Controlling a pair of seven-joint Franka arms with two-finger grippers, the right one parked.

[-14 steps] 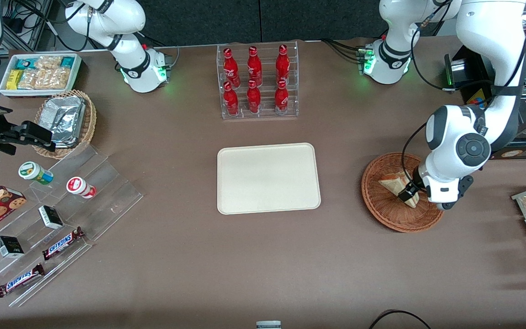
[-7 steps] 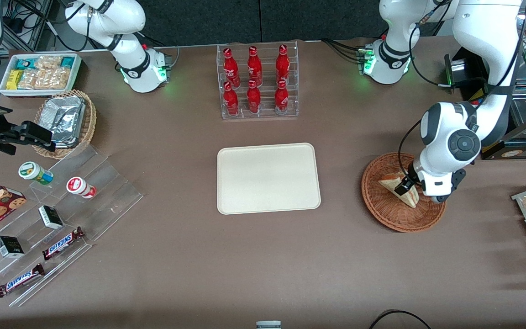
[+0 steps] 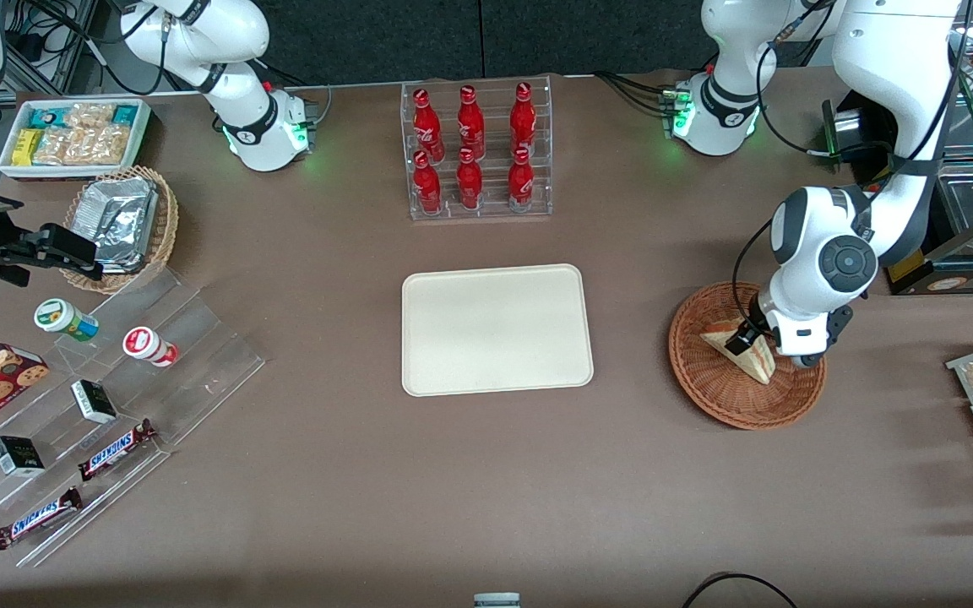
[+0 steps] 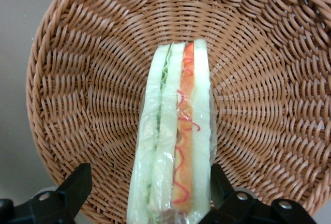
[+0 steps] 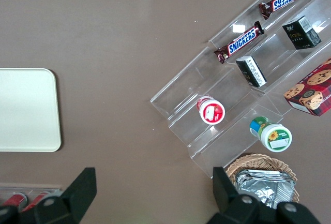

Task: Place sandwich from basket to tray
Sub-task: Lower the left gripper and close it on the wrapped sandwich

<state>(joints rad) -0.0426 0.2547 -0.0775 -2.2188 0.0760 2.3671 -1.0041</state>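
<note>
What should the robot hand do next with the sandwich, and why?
Probably close its fingers on the sandwich. The gripper hangs low over the basket, open, with one finger on each side of the wedge and a gap showing at one side. The tray holds nothing yet.

My working arm [image 3: 824, 262] is glossy white with rounded links, and I see a dark grey round cap on its wrist joint. Black cables loop along it. Its base glows green. The gripper [image 3: 744, 339] over the basket has black fingers [image 4: 72, 190] with small silver screws.
</note>
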